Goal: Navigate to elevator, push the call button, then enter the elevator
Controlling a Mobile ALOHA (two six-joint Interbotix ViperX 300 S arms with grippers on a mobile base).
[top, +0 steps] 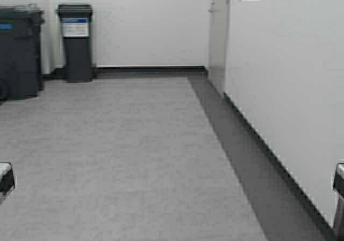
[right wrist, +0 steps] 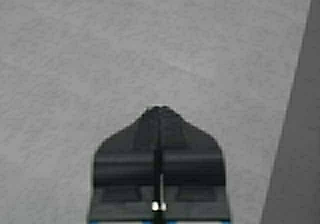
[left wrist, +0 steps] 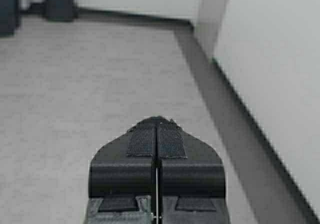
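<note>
The elevator and the call button are not in view. My left gripper is shut and empty, held low over grey carpet and pointing along the corridor. My right gripper is shut and empty over the carpet, close to the dark floor strip along the right wall. In the high view only small parts of the two arms show, at the bottom left edge and the bottom right edge, and my right gripper at the top right.
A white wall with a dark baseboard runs along my right, ending in a pale recess. Two dark bins stand against the far wall at left. Grey carpet stretches ahead.
</note>
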